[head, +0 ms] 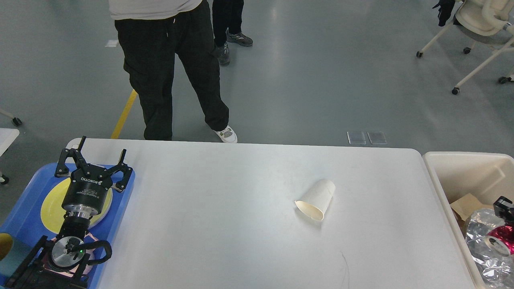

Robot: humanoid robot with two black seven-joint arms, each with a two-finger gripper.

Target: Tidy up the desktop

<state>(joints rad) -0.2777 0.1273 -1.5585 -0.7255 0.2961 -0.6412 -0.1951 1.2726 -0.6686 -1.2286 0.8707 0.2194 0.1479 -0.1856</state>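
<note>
In the head view, the desk (225, 241), a large white rectangular top with rounded corners, fills the lower middle of the picture; its long axis runs left to right across the view, and its far edge faces two people standing on the grey floor. One paper cup (315, 198) lies on its side right of the desk's middle, its open mouth pointing toward the near left and its base toward the far right. At the left edge, one blue tray (122, 196) sits just beside the desk's left end and holds one yellow plate (50, 204). The left gripper (93, 165) hangs above the tray and plate, its fingers (122, 168) spread wide and holding nothing. At the right, one cream bin (461, 172) stands against the desk's right end and holds crumpled silver foil (482, 241) and a piece of brown cardboard (464, 204). Only a small black part of the right gripper (504, 216) shows at the picture's right edge above the bin, with one red can (500, 240) at it; whether the fingers grip the can cannot be told. One white chair (480, 24) on castors stands at the far right.
</note>
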